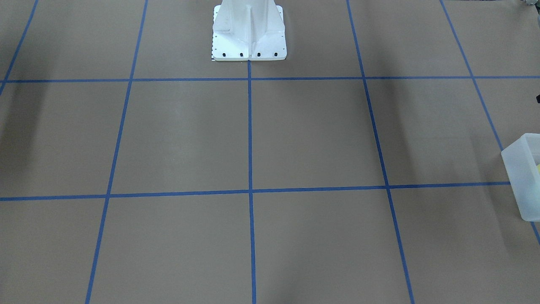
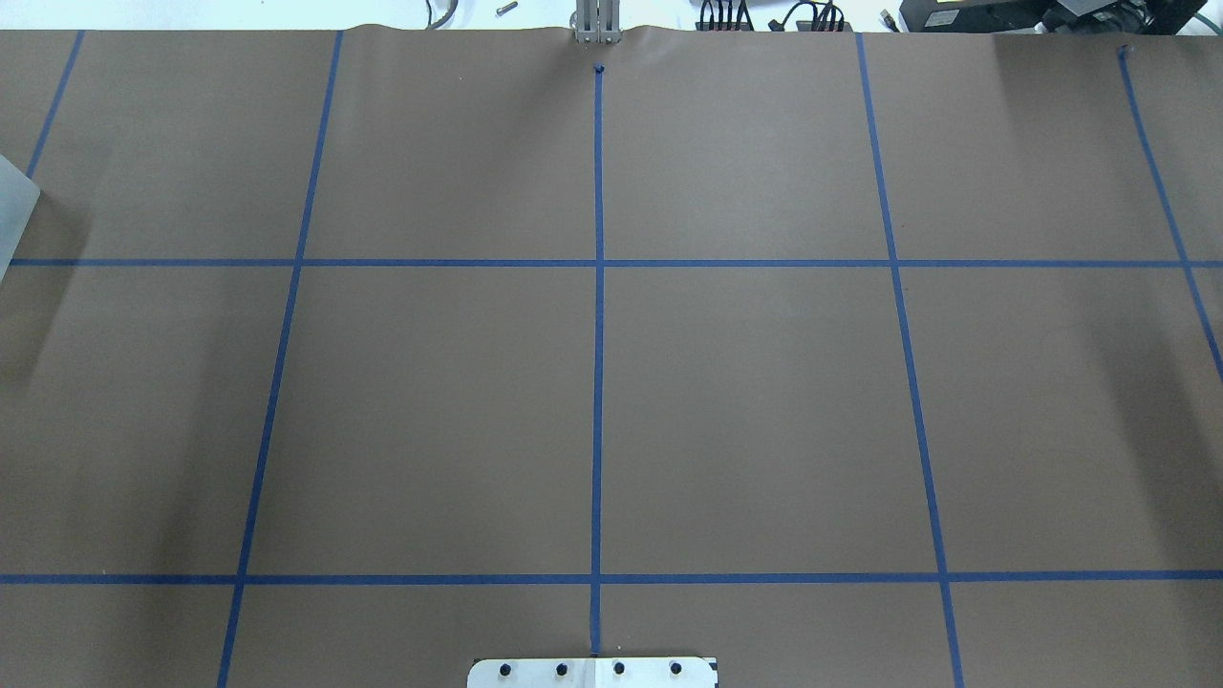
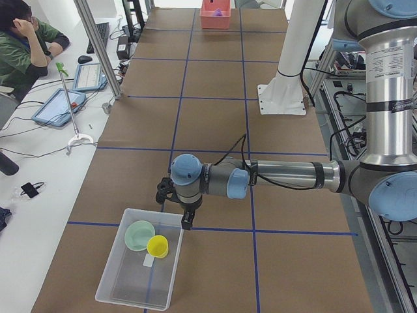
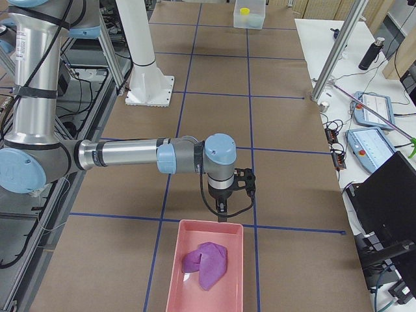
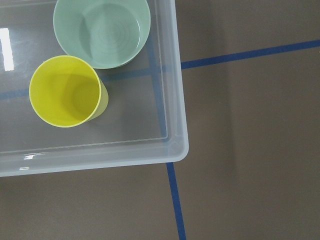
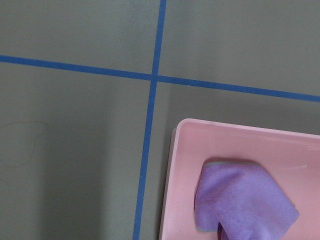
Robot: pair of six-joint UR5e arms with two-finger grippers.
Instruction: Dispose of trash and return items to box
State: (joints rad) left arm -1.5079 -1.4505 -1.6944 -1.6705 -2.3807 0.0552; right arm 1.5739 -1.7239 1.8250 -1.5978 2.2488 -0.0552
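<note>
Left arm stretched level, wrist turned down, left gripper (image 3: 187, 222) at 1 o'clock corner of frosted translucent white plastic box (image 3: 140, 287), jaw opening cannot be told; right gripper (image 4: 222, 211) likewise, at 12 o'clock edge of pink rectangular plastic tray (image 4: 234, 260)

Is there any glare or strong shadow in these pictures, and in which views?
Left wrist view: a white glare patch on the box floor, at the picture's left edge. Overhead view: soft, broad shadows on the table at both sides. Front-facing view: similar soft shadow bands.
</note>
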